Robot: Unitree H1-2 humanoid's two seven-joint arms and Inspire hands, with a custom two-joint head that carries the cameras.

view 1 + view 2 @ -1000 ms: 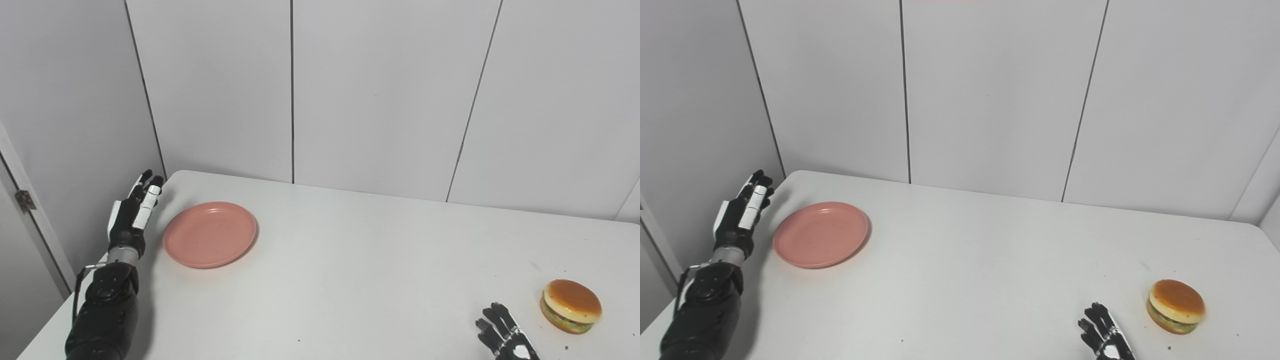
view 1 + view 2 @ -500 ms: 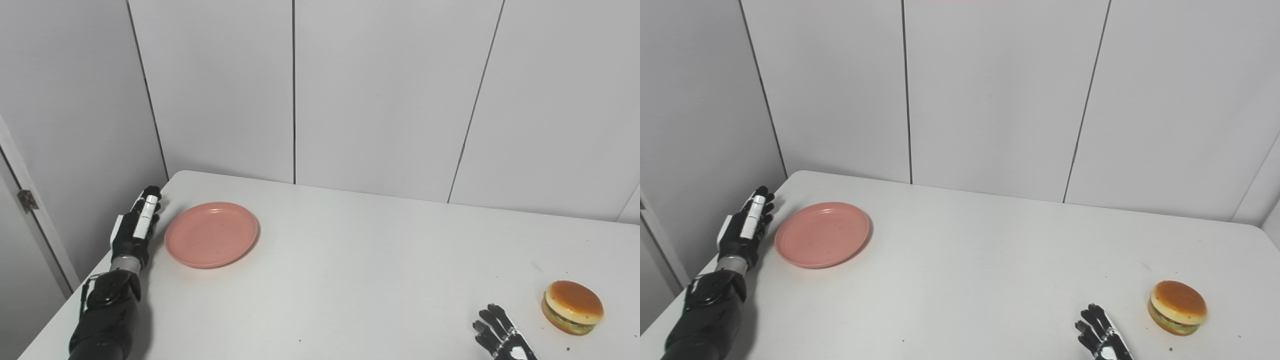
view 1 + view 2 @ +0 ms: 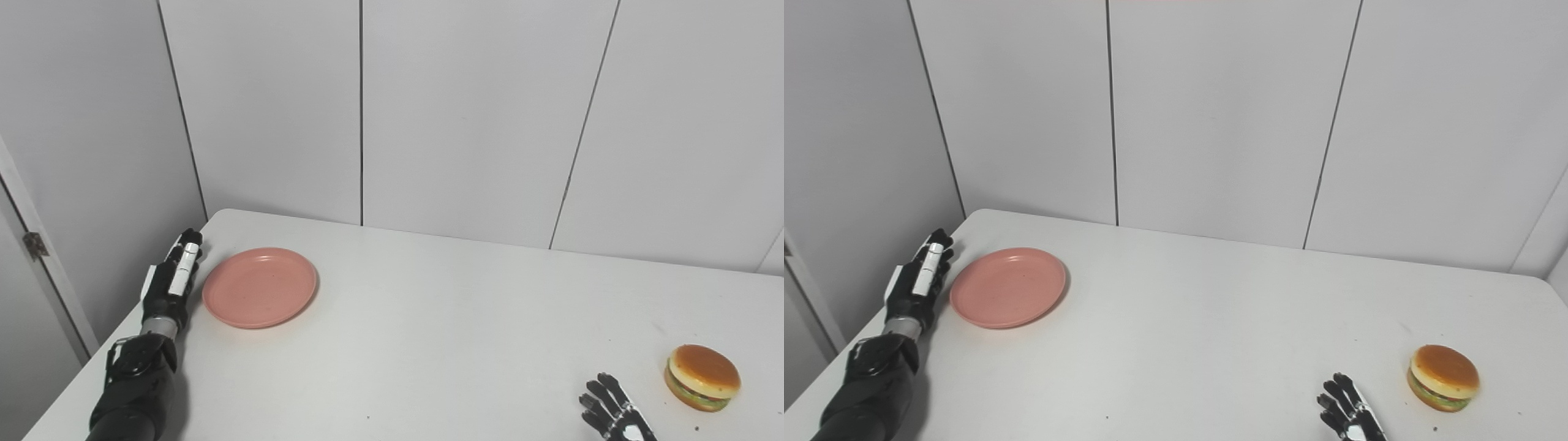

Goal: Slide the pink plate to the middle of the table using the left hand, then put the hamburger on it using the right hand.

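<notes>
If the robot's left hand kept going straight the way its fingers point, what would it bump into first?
Probably nothing on the table: the left hand points toward the far left corner, passing beside the pink plate. It would likely reach the grey wall, though depth is unclear.

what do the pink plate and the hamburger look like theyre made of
Pink plate: looks like matte plastic or melamine, an even flat pink with a soft sheen and faint specks, no glassy glaze. Hamburger: probably a plastic or rubber toy, its bun smooth and glossy, its layers neatly moulded. Neither is certain from looks alone.

Round pink plate (image 3: 260, 286) flat, empty, just right of left hand's fingers (image 3: 185, 257); hamburger (image 3: 702, 377) upright, tan bun, near right of right hand's fingers (image 3: 603, 396).
</notes>
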